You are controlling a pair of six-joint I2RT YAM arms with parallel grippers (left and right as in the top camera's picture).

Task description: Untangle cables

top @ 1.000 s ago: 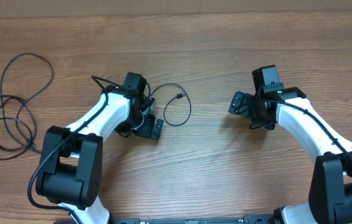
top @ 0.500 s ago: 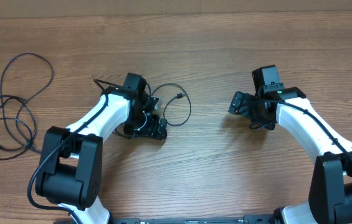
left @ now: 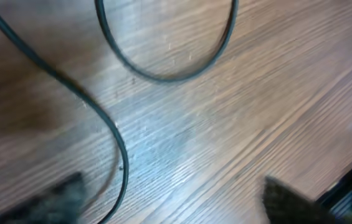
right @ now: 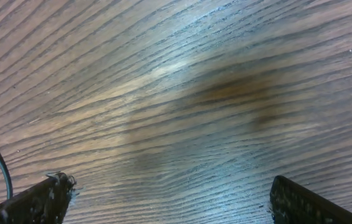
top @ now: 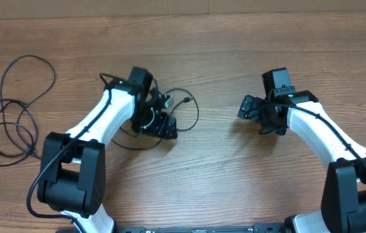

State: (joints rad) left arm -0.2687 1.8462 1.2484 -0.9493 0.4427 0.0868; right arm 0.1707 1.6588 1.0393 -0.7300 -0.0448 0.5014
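Two lots of cables lie on the wooden table (top: 234, 52). One loose tangle (top: 15, 103) sits at the far left edge, its lower right part reaching the left arm. The other, a single cable (top: 197, 111), lies near the middle: it makes an open loop with its small plug (top: 188, 100) lying inside the loop, and the rest runs under the left arm.

Left gripper (top: 161, 121) sits over this cable, beside the loop. Left wrist view: fingers (left: 51, 199) spread wide and holding nothing. One strand (left: 110, 127) curves down just inside the left-hand finger; contact cannot be told through the blur.

Right gripper (top: 251, 110) rests right of centre, well apart from the loop. Its fingers (right: 32, 199) are fully spread over bare wood, holding nothing. A thin dark strand (right: 1, 168) shows at the left edge of the right wrist view.
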